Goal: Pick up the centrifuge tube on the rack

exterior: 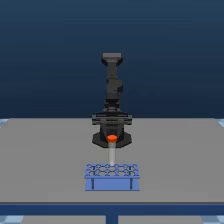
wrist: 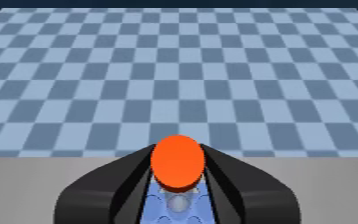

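The centrifuge tube (exterior: pixel 112 152) stands upright, with its orange-red cap at the top and its whitish body reaching down to the top of the blue rack (exterior: pixel 112 177). My black gripper (exterior: pixel 112 139) sits around the cap end, above the rack. In the wrist view the orange cap of the tube (wrist: pixel 177 162) fills the gap between the two dark fingers (wrist: pixel 113 192), which press close on both sides. Under it a strip of the rack (wrist: pixel 180 207) with round holes shows. I cannot tell whether the tube's tip is still in a hole.
The rack stands near the front edge of a grey table (exterior: pixel 40 160), in the middle of the exterior view. The arm's base rises behind it. Beyond the table edge the wrist view shows a blue checkered floor (wrist: pixel 175 75).
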Controlling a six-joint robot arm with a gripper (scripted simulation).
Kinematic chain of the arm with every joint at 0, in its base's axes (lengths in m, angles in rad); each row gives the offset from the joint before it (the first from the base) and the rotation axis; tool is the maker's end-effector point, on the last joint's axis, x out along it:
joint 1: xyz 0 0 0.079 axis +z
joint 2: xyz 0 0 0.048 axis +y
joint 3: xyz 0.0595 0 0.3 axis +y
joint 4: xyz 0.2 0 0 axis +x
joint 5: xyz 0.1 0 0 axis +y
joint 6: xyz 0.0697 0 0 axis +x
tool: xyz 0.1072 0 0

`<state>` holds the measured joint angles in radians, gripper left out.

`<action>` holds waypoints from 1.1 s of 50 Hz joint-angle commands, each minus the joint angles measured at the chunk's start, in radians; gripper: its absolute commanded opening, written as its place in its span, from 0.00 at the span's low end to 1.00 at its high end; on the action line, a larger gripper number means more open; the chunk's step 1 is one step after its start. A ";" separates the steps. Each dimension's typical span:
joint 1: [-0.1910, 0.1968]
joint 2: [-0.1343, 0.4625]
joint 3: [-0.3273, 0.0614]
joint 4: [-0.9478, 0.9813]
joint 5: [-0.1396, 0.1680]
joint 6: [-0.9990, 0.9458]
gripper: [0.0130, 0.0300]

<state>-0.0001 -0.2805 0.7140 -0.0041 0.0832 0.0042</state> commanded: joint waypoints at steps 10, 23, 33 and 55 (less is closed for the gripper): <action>0.000 -0.022 -0.035 0.002 0.066 -0.002 0.00; 0.000 -0.024 -0.039 0.002 0.073 -0.002 0.00; 0.000 -0.024 -0.039 0.002 0.073 -0.002 0.00; 0.000 -0.024 -0.039 0.002 0.073 -0.002 0.00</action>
<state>-0.0001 -0.3043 0.6754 -0.0024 0.1577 0.0021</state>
